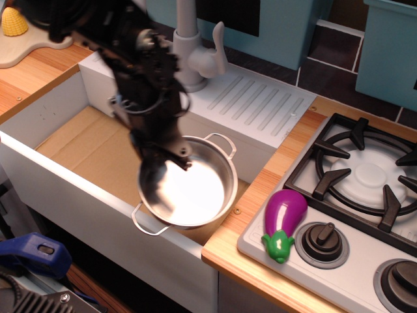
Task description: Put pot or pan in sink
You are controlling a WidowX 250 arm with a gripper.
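The shiny steel pot (195, 189) with two wire loop handles hangs inside the white sink (39, 156), over the right end of its brown cardboard floor. It is tilted slightly toward the front wall. My black gripper (161, 158) reaches down from the upper left and is shut on the pot's left rim. Whether the pot touches the floor cannot be told.
A grey faucet (192, 45) stands on the ribbed drainboard (254, 98) behind the sink. A purple toy eggplant (283, 218) lies on the grey stove (352, 195) to the right. A corn toy (13, 23) sits on a cutting board at the far left.
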